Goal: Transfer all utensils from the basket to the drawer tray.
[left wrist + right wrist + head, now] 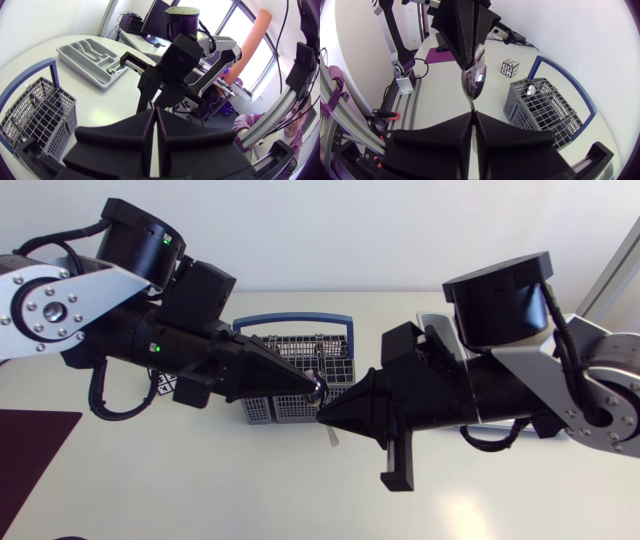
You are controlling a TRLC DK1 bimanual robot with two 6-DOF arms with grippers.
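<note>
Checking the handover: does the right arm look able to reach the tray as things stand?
Probably not yet: the right gripper and left gripper both clamp the spoon; the left must release first. The tray itself looks unblocked.

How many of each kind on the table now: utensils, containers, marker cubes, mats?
Utensils: 2 (spoon gripped by left claw and right claw; second utensil in the basket; tray contents unclear)
Containers: 2 (basket, drawer tray)
Marker cube: 1
Dark mat: 1
Total: 6
</note>
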